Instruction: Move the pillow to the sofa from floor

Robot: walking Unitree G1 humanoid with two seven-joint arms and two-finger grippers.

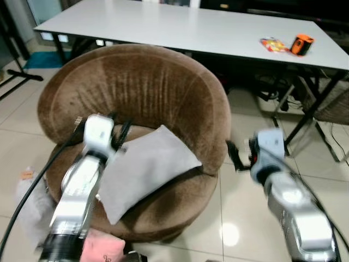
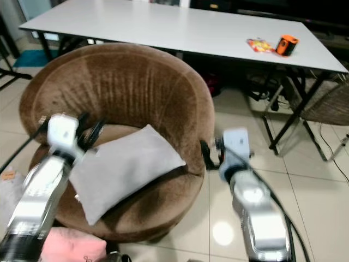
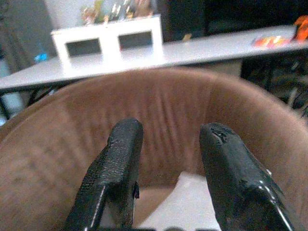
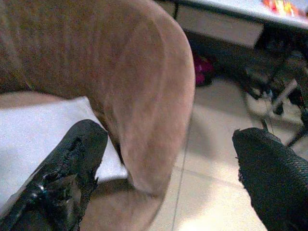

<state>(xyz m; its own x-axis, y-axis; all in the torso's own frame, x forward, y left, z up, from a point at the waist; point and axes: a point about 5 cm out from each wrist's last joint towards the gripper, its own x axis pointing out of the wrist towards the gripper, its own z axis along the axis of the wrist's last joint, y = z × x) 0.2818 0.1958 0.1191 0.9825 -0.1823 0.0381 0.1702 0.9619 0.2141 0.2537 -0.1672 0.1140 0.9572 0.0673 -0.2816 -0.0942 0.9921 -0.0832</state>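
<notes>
While both arms reach forward, left eye view: grey pillow (image 1: 143,169) lies on the seat of the round brown sofa (image 1: 136,87), tilted, one corner hanging over the seat's front edge at 7 o'clock. Left gripper (image 1: 119,131) sits over the pillow's 10 o'clock corner, fingers apart, nothing held. Right gripper (image 1: 235,155) is outside the sofa's arm at 3 o'clock, above the tiled floor (image 1: 240,207). White table (image 1: 191,27) stands behind at 12 o'clock with an orange object (image 1: 301,44) on it. Pink pillow (image 1: 103,246) at 6 o'clock.

Right eye view: same layout, pillow on seat.

Left wrist view: two black fingers (image 3: 120,163) moderately apart, empty, aimed at the sofa's backrest; pillow corner (image 3: 190,207) below them.

Right wrist view: fingers (image 4: 72,163) spread wide, empty, straddling the sofa's arm edge (image 4: 154,106); pillow beside the nearer finger.
</notes>
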